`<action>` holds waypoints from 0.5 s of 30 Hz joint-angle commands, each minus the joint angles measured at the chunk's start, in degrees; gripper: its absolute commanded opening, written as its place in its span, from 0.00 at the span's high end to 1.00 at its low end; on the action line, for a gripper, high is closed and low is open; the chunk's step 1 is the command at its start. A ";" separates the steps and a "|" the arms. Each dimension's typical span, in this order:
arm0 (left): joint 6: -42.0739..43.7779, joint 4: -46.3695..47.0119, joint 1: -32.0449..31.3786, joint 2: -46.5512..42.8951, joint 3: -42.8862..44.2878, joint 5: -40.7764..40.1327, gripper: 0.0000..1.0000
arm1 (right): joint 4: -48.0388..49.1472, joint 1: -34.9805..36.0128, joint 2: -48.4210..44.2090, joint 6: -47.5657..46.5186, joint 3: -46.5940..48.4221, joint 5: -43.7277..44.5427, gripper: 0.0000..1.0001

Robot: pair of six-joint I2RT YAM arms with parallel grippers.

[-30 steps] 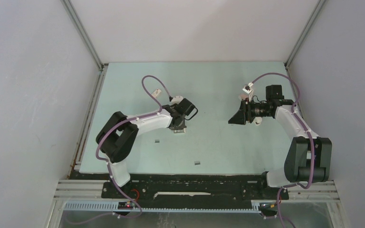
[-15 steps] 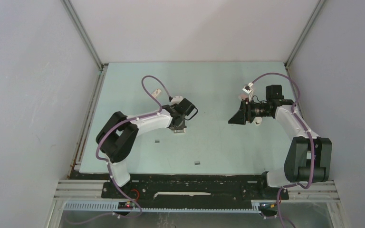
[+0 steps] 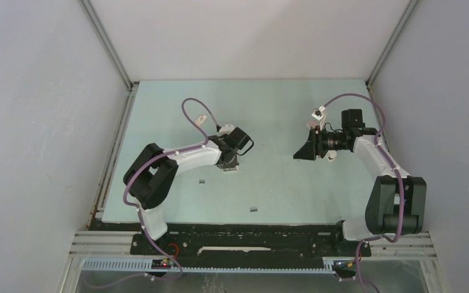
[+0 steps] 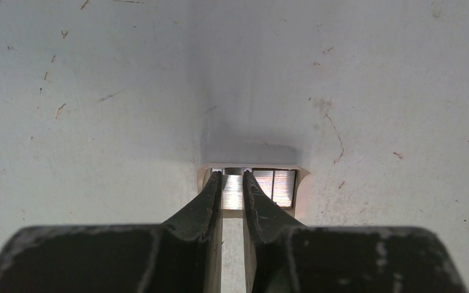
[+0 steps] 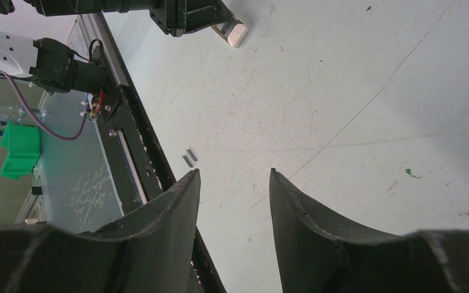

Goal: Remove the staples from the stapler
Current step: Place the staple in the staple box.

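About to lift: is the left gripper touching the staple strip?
Touching. Left wrist view: the left gripper pinches the silvery staple strip in the cream box, no gap either side.

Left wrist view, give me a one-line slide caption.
Left gripper pinches a staple strip inside a small cream box on the table.

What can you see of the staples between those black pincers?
The staples are a short block of silvery, finely ribbed metal, lying flat in a small cream box on the table. The left gripper pinches them from both sides. A second similar block lies right beside them in the same box.
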 commanded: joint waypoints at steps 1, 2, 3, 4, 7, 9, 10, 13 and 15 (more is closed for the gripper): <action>-1.16 0.16 -0.24 -1.59 -1.57 -1.28 0.93 | 0.35 0.06 -0.37 -0.63 0.03 -0.96 0.45; -1.15 0.16 -0.28 -1.62 -1.60 -1.27 0.93 | 0.38 0.06 -0.36 -0.63 0.03 -0.96 0.45; -1.16 0.09 -0.32 -1.65 -1.61 -1.22 0.93 | 0.36 0.06 -0.36 -0.63 -0.01 -0.96 0.45; -1.16 0.01 -0.37 -1.66 -1.60 -1.26 0.93 | 0.36 0.06 -0.36 -0.63 0.00 -0.97 0.45; -1.23 -0.27 -0.53 -1.75 -1.61 -1.21 0.92 | 0.39 0.06 -0.36 -0.61 0.04 -0.99 0.45; -1.32 -0.58 -0.63 -1.77 -1.62 -1.32 0.92 | 0.38 0.06 -0.36 -0.62 -0.03 -0.98 0.45; -1.32 -0.63 -0.74 -1.83 -1.63 -1.39 0.92 | 0.39 0.06 -0.36 -0.59 0.03 -0.99 0.45; -1.33 -0.96 -0.92 -1.87 -1.44 -1.59 0.92 | 0.36 0.06 -0.35 -0.59 0.04 -1.02 0.45; -1.32 -1.31 -1.07 -1.84 -1.24 -1.75 0.92 | 0.36 0.06 -0.36 -0.63 0.02 -0.96 0.45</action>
